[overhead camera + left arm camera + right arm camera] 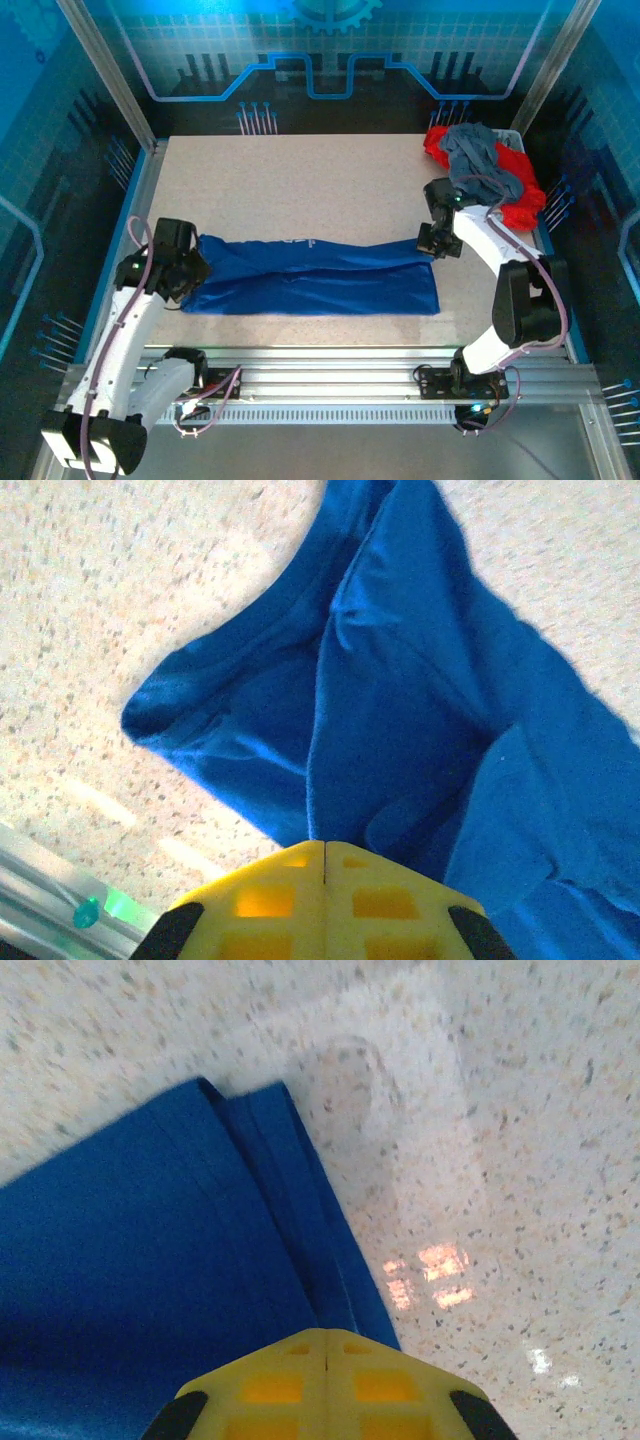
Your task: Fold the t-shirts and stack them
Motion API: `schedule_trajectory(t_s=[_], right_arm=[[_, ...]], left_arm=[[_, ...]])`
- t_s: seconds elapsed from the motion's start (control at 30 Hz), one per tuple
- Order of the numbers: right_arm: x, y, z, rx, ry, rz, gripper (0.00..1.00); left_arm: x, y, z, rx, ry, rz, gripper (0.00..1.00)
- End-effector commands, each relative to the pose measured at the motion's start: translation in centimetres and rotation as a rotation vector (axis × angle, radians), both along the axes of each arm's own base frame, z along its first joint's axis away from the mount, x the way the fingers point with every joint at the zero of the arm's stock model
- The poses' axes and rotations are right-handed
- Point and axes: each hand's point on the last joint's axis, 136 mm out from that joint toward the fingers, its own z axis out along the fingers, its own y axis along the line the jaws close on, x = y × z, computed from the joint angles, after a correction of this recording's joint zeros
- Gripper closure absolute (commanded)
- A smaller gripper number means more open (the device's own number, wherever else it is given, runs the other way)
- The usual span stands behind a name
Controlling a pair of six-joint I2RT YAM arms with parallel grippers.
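**While both ends are pinched, the blue t-shirt is stretched across the surface**

At the left, the left end effector (185, 268) is raised at the left end of the blue t-shirt (320, 280). In its wrist view its yellow fingers (270, 900) are pressed together, with the cloth's folds gathering up into their tips, so it is clamped on the blue t-shirt. The shirt runs from there as a long, narrow folded band across the near part of the speckled surface (300, 180), with a few creases along its length. At the band's right end, by its far corner, the right end effector (437, 243) meets the cloth. Its fingers (380, 1385) are also together, closed on the shirt's folded edge. Farther right, at the back right corner and well apart from the blue shirt, a crumpled grey t-shirt (480, 160) lies on top of bunched red t-shirts (518, 190).
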Motion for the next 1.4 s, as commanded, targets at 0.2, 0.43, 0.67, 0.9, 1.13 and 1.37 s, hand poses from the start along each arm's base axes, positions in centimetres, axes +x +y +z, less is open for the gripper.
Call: schedule_trajectory(t_s=[0.2,0.43,0.67,0.9,1.13,1.37], right_arm=[[-1.9,0.3,-3.4,-0.046,0.119,-0.018,1.0],[-2.5,-0.1,-3.7,-0.076,0.147,-0.035,1.0],[-2.9,-0.2,-3.1,-0.085,0.137,-0.053,1.0],[-3.3,0.4,-3.2,-0.017,0.131,-0.093,0.74],[1.1,0.6,0.6,0.089,-0.047,-0.117,0.58],[6.6,1.7,-0.2,0.174,-0.088,-0.093,0.68]], left_arm=[[-2.4,-0.4,-5.8,-0.06,0.15,0.101,1.0],[-2.2,0.2,-6.2,-0.027,0.168,0.12,1.0],[-2.5,1.4,-5.3,0.031,0.148,0.16,1.0],[-2.3,0.7,-6.5,-0.006,0.178,0.158,0.88],[1.8,0.7,-2.5,0.015,0.064,0.094,0.5],[9.8,0.7,-1.4,-0.097,-0.013,0.073,0.46]])
